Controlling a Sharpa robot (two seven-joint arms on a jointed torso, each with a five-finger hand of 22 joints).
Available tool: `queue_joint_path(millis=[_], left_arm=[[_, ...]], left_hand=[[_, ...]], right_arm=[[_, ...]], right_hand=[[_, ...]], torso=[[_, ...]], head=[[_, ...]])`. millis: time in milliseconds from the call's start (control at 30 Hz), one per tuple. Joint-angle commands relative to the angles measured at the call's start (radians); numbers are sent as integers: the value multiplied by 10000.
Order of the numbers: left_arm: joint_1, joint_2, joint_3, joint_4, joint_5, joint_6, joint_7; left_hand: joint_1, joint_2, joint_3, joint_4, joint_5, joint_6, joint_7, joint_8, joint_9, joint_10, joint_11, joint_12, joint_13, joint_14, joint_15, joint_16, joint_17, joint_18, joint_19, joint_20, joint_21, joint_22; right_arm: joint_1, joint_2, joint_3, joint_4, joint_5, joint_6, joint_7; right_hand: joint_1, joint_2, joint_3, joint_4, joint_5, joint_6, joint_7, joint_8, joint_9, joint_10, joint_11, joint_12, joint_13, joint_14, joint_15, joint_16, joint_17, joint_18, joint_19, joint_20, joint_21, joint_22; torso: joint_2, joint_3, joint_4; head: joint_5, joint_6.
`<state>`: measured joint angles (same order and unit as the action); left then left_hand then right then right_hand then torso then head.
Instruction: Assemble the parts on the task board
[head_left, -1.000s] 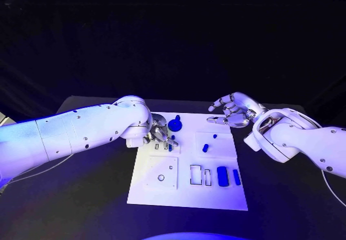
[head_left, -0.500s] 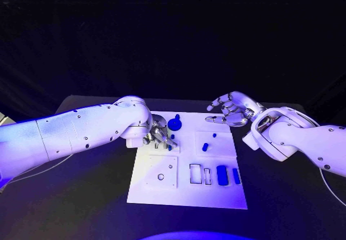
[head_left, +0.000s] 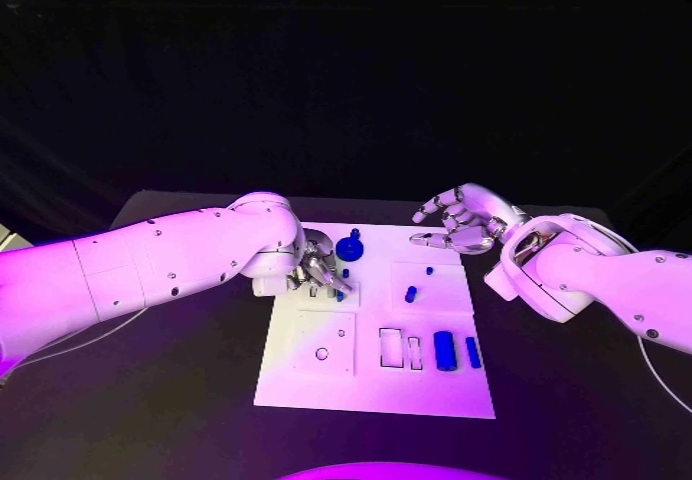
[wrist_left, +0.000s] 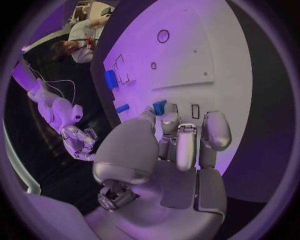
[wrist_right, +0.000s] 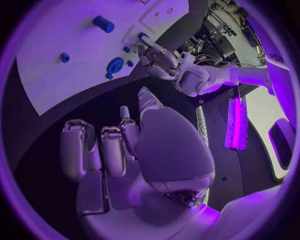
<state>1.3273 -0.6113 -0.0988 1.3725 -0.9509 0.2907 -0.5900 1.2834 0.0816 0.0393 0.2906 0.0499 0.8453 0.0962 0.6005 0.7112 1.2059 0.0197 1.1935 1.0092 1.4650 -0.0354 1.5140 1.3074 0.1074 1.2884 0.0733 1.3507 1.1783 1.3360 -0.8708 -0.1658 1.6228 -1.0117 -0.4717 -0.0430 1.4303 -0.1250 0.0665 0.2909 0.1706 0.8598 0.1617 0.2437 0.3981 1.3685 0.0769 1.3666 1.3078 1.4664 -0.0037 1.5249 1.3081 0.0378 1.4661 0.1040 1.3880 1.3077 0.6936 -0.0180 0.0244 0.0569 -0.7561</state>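
The white task board (head_left: 375, 390) lies mid-table. My left hand (head_left: 320, 272) hovers low over its far left part and is about to pinch a small blue part (wrist_left: 160, 106) at its fingertips, just beside two empty slots. My right hand (head_left: 459, 222) hangs above the board's far right edge, fingers apart and holding nothing. On the board stand a round blue knob (head_left: 351, 248) and a small peg (head_left: 430, 271). A short oblong piece (head_left: 411, 295) lies there too, with a wide block (head_left: 446, 352) and a thin bar (head_left: 473, 351) further along.
Two empty rectangular slots (head_left: 391, 347) and a small round hole (head_left: 322, 354) show on the board's near half. Black table (head_left: 173, 400) surrounds the board on all sides. My left forearm (head_left: 144, 270) lies across the table's left part.
My right hand has drifted a little to the left. The left hand stays over the same spot with the blue part at its fingertips.
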Motion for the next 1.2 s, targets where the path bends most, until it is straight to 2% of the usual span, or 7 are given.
queue_joint_path(millis=[33,400,533,733,867,1067,1200], left_arm=[[-5,47,1,0,201,29,175],[-8,49,-11,-63,334,84,267],[-8,46,-12,-71,362,94,266],[-9,21,-13,-73,433,100,280],[-10,-11,-13,-62,532,-5,315],[-10,-108,-10,11,877,-341,366],[-9,-222,-2,121,1112,-666,391]], left_hand=[[153,18,110,-5,-1,-21,-60,-61,31,-39,-2,-57,-12,757,-32,46,1791,-194,31,6,57,24],[1032,-229,1271,-16,4,-32,-103,-263,177,-113,-51,-182,-100,765,-79,58,1821,-194,-1,-34,61,44],[1104,-528,2026,-11,-5,-1,-112,-354,252,-113,-44,-218,-117,767,-81,60,1829,-196,-1,-40,72,68],[716,-1506,4583,-135,0,89,-122,-435,573,-37,-88,-247,-102,790,-100,88,1884,-207,34,-56,108,150],[244,-2272,6932,-906,10,40,-96,-301,990,24,-89,-301,-120,795,-92,88,1892,-203,23,-75,115,168],[-745,-2441,8472,-1958,231,69,-112,24,1602,202,-90,-264,-54,814,-118,99,1918,-218,82,-83,194,283],[-1180,-2543,8808,-2345,987,169,-156,176,1871,362,-138,-202,33,839,-164,128,1963,-252,218,-124,310,459]], right_arm=[[-9,35,4,-12,-112,217,-5],[-20,62,4,-39,-129,312,-35],[-22,65,3,-45,-136,343,-38],[-28,65,3,-50,-142,377,-34],[-33,66,3,-56,-143,397,-27],[-54,81,3,-80,-143,434,-18],[-65,84,3,-100,-144,451,-15]], right_hand=[[-31,102,52,-10,39,-98,-8,49,-11,-75,10,-57,500,742,67,-61,1388,67,144,28,-58,1497],[-28,110,57,-13,45,-100,-8,52,-11,-93,11,-73,484,733,67,-76,1356,77,124,28,-99,1473],[-28,110,57,-13,45,-100,-8,52,-11,-93,11,-73,484,733,67,-76,1356,77,124,28,-99,1473],[-28,110,57,-13,45,-100,-8,52,-11,-93,11,-73,484,733,67,-76,1356,77,124,28,-99,1473],[-28,110,57,-13,45,-100,-8,52,-11,-93,11,-73,484,733,67,-76,1356,77,124,28,-99,1473],[-22,131,71,-17,66,-106,-6,61,-13,-104,11,-81,475,726,68,-89,1332,82,112,29,-127,1459],[-22,131,71,-17,66,-106,-6,61,-13,-104,11,-81,475,726,68,-89,1332,82,112,29,-127,1459]], torso=[[7,2,-1],[-2,0,7],[-4,0,0],[-3,0,2],[-7,0,9],[-10,-2,8],[-12,2,11]], head=[[12,-14],[12,-25],[11,-30],[9,-24],[1,-25],[5,-31],[20,-38]])
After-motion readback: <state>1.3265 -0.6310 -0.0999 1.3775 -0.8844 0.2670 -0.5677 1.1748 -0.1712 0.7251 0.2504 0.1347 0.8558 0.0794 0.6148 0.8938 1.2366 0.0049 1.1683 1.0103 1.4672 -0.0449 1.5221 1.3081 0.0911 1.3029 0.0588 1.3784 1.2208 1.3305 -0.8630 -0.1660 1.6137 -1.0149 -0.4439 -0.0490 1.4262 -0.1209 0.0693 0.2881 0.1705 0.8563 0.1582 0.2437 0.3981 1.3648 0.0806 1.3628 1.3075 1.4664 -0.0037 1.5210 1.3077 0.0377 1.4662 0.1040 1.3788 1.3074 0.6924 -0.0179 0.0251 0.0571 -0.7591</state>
